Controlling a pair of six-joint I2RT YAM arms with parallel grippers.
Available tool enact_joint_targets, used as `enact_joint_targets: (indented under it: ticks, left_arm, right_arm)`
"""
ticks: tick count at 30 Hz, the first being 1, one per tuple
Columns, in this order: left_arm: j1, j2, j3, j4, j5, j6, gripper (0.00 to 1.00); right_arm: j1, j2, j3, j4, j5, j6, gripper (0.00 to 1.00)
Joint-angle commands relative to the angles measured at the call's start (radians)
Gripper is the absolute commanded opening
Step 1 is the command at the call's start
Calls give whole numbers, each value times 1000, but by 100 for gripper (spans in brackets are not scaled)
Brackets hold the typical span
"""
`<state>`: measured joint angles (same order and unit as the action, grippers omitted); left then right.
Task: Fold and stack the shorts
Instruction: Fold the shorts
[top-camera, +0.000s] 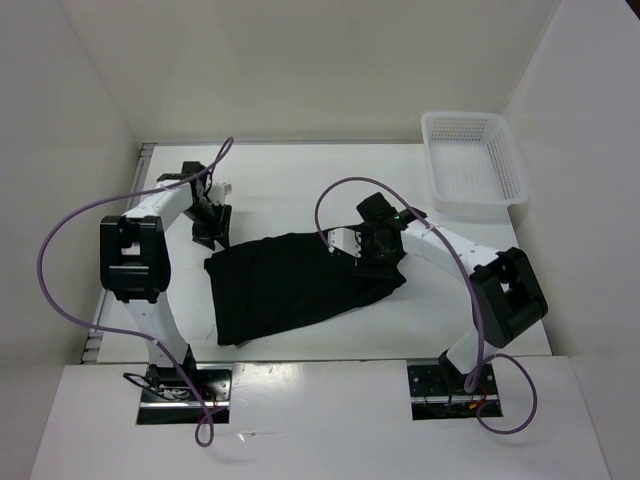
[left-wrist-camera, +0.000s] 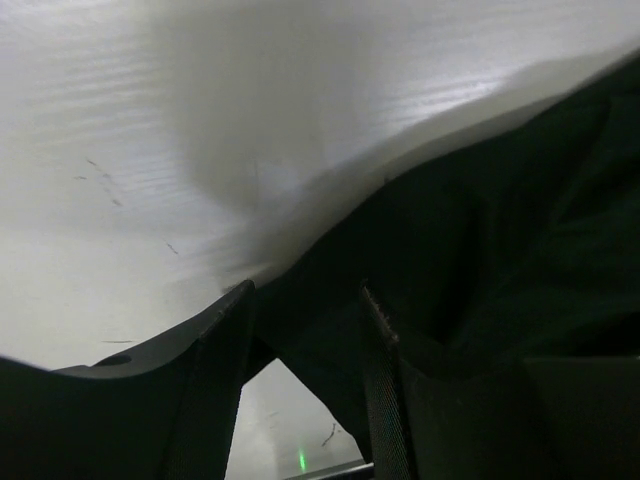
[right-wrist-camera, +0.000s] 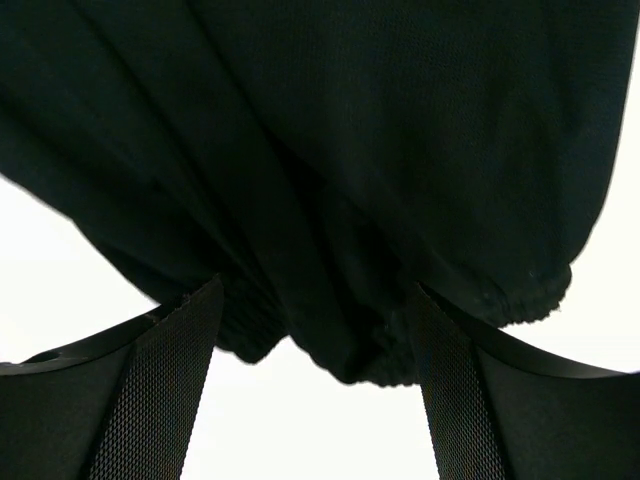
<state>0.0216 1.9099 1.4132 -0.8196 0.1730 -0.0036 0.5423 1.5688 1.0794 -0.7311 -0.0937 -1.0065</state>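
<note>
Shorts (top-camera: 295, 285), plain black, lay rumpled in the middle of the white table (top-camera: 300, 180). The left gripper (top-camera: 212, 235) sat at their far-left corner, jaws parted. The right gripper (top-camera: 352, 243) hung open over the far-right hem. A white mesh basket (top-camera: 460, 116) stood well apart, far right.

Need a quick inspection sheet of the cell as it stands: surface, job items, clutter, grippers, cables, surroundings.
Surface: white table, faint scuff marks.
Job's things: black shorts, lying rumpled between the arms.
Clutter: white mesh basket, far right corner.
Grippers: left gripper open at the shorts' far left edge; right gripper open at their far right edge.
Cables: left cable and right cable, purple, looping off the arms.
Surroundings: white walls.
</note>
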Motion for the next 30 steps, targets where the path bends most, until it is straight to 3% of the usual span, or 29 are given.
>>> enact_joint_targets:
  ticks: [1,11,18,20,21,25,30]
  left_arm:
    - [1,-41,-37,-36,89,4,53]
    - [1,-51,-126,-84,30,4,53]
    - [1,-3,-161,5,-58,4,50]
    - [1,11,-145,17,-69,4,44]
    - [1,27,-132,17,-69,4,34]
    - [1,72,-51,40,-44,4,11]
    - [1,165,111,99,-59,4,2]
  right_arm:
    - [-2,27,-6,76,5,22,79]
    - [-2,79,-84,130,43,-24,79]
    - [28,79,-138,150,84,-75,79]
    - [37,79,-138,150,84,-75,79]
    - [38,79,-147,150,84,-84,79]
    - [38,97,-147,197,107,-84,79]
    - [38,141,-107,265,144,-74,76]
